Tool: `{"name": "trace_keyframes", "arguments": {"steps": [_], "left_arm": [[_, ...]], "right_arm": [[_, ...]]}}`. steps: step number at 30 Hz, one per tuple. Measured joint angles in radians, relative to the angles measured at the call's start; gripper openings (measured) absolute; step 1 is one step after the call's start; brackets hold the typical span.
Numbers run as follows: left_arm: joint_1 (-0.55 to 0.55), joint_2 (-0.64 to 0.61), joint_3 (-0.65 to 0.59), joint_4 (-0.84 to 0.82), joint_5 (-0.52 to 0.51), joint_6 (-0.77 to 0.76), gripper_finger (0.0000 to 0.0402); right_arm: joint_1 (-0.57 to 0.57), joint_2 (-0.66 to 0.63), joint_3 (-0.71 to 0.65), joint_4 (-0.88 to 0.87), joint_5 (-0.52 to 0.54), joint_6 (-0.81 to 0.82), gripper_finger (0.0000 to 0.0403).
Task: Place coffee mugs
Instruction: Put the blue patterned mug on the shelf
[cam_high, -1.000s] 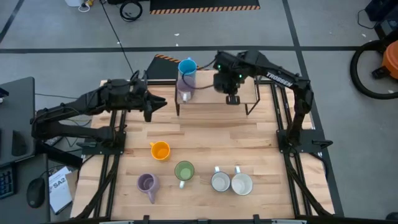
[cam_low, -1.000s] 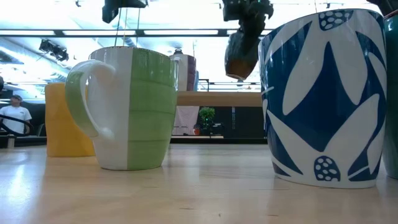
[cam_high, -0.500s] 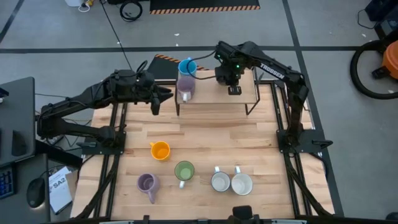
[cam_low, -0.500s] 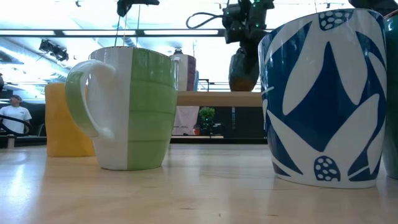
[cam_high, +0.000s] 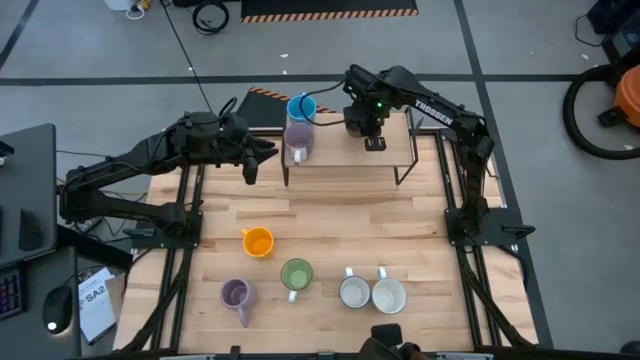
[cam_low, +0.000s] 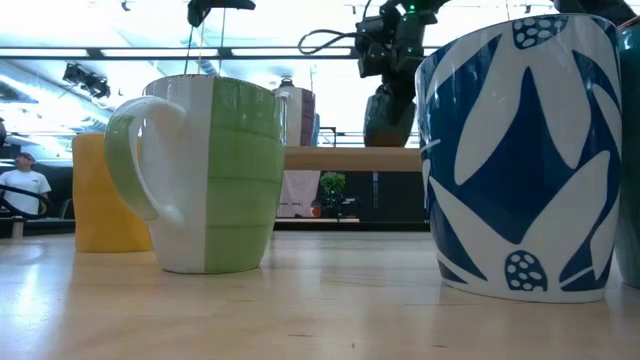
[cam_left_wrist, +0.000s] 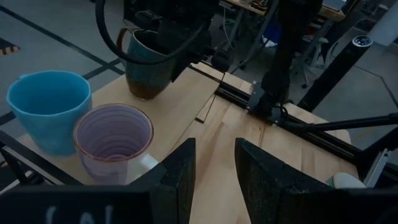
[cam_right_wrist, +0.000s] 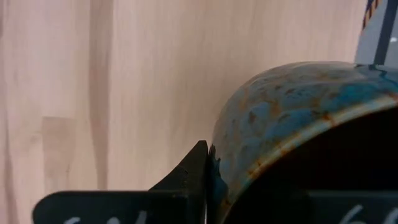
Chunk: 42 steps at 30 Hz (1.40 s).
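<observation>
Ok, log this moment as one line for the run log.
right pincer: shut on dark brown mug, set on raised shelf | left pincer: open, empty, beside shelf | shelf: blue mug, lilac mug

Even overhead light; soft shadows; low view backlit; near mugs sharp

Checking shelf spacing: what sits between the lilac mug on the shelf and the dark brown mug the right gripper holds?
Nothing: in the left wrist view, bare shelf board separates the lilac mug from the dark brown mug.
</observation>
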Motion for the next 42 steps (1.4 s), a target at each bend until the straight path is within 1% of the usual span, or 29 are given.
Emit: {"name": "trace_keyframes", "arguments": {"steps": [9, 13, 22, 26, 31, 39, 42], "left_arm": [[0.000, 0.000, 0.000, 0.000, 0.000, 0.003, 0.0118], [0.000, 0.000, 0.000, -0.001, 0.010, 0.025, 0.0118], [0.000, -0.001, -0.001, -0.028, 0.030, 0.028, 0.0118], [0.000, -0.001, -0.001, -0.032, 0.031, 0.047, 0.0118], [0.000, -0.001, -0.001, -0.040, 0.031, 0.050, 0.0118], [-0.001, -0.010, -0.002, -0.052, 0.031, 0.051, 0.0118], [0.000, -0.011, -0.002, -0.052, 0.031, 0.051, 0.0118]], "right_arm": [[0.021, -0.002, 0.002, 0.010, 0.004, 0.002, 0.0095], [0.032, -0.002, 0.002, 0.007, 0.038, 0.007, 0.0109], [0.049, -0.012, 0.016, -0.002, 0.047, 0.088, 0.0135], [0.054, -0.013, 0.063, -0.014, 0.047, 0.101, 0.0149], [0.057, -0.013, 0.153, -0.035, 0.052, 0.118, 0.0164], [0.054, -0.013, 0.282, -0.106, 0.054, 0.193, 0.0186], [0.043, -0.019, 0.294, -0.126, 0.089, 0.195, 0.0204]]}}
